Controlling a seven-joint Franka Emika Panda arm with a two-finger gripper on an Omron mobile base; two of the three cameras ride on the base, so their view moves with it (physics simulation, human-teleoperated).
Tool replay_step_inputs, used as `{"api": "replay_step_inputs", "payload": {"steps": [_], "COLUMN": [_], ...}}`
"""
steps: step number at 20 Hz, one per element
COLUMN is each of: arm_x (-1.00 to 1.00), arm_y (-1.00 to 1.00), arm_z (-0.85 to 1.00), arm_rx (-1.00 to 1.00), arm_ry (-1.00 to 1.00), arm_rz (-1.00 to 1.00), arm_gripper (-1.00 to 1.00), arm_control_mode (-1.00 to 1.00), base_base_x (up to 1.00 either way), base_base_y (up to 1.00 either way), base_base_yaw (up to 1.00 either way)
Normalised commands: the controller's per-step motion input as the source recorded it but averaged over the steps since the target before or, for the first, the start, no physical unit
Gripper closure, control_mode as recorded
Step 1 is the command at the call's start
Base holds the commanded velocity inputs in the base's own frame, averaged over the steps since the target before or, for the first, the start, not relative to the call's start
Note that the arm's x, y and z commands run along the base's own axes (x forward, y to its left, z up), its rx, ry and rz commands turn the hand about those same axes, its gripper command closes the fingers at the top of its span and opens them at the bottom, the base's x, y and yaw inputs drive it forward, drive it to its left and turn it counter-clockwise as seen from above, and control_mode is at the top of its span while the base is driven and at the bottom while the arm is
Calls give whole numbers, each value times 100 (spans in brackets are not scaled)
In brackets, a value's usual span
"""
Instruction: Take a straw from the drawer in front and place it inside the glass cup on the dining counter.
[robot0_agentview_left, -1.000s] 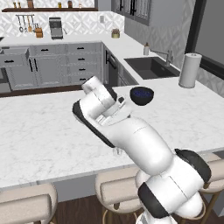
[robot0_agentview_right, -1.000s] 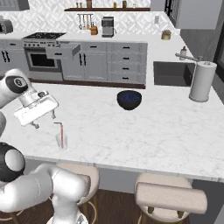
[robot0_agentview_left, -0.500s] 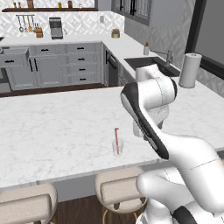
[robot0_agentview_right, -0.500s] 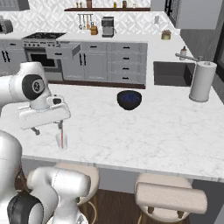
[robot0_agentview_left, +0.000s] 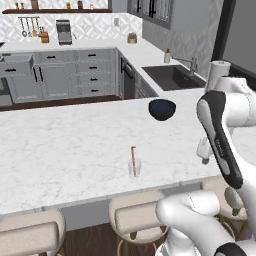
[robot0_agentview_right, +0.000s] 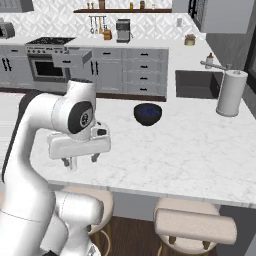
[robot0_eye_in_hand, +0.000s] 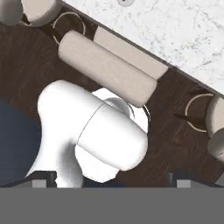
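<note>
The thin red straw (robot0_agentview_left: 133, 154) stands upright in the small clear glass cup (robot0_agentview_left: 134, 168) near the front edge of the white marble dining counter (robot0_agentview_left: 60, 150). My gripper (robot0_agentview_right: 81, 160) is open and holds nothing, its fingers (robot0_agentview_right: 68, 163) pointing down by the counter's front edge. In the left base view the gripper (robot0_agentview_left: 202, 149) sits well to the right of the cup, partly behind my forearm. From the hand view I look down past the counter's edge (robot0_eye_in_hand: 188, 26) at the stools. The drawer (robot0_agentview_right: 72, 58) stands pulled open at the back, beside the oven.
A dark blue bowl (robot0_agentview_left: 162, 109) sits on the counter behind the cup. A paper towel roll (robot0_agentview_right: 230, 93) stands by the sink (robot0_agentview_right: 197, 83). Padded stools (robot0_eye_in_hand: 107, 68) line the counter's front, over dark wood floor.
My arm has swung away from the cup, to the right in the left base view, and the hand has turned to face the stools. The straw stays in the cup.
</note>
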Motion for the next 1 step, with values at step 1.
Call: {"api": "replay_step_inputs", "payload": {"steps": [1], "arm_x": [-2], "arm_y": [-90], "arm_z": [-1], "arm_rx": [0], "arm_ry": [0], "arm_rz": [-3], "arm_gripper": [-100], "arm_control_mode": [-100], "base_base_x": [0], "base_base_y": [0], "base_base_yaw": [0]}}
